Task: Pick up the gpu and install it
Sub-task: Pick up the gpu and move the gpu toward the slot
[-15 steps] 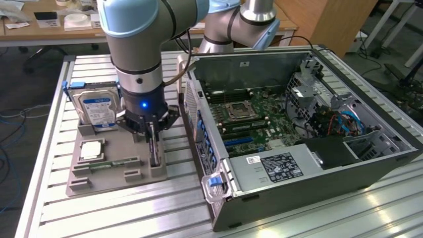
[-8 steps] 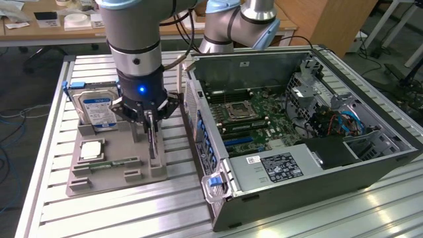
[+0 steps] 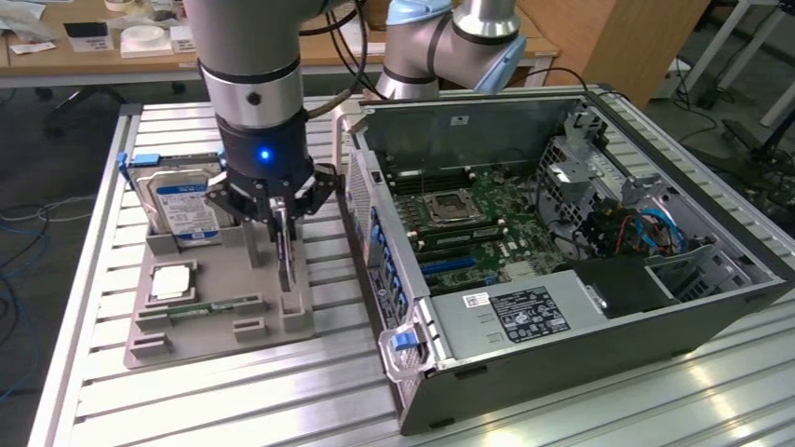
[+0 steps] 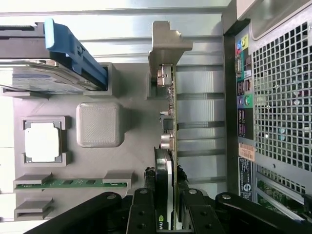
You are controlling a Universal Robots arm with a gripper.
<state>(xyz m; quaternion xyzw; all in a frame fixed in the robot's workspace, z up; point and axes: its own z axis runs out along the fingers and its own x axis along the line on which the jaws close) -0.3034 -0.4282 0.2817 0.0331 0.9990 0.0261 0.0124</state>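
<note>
Left of centre, the gpu [image 3: 289,261] hangs on edge above a grey holder [image 3: 186,340], long axis running up-down the frame. The gripper [image 3: 283,219] is clamped on its upper edge. Slatted metal tabletop [image 3: 249,400]; open computer case [image 3: 695,307] at right.

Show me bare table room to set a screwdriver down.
Free: slatted table near the camera, bordering the parts tray and PC case; narrow strip on the exterior view's left of the tray. Crowded: tray-to-case gap, where the claw grips the gpu.

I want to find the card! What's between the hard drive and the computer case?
The gpu, hanging on edge above the grey holder, with the gripper closed on it. The exterior view shows that.
</note>
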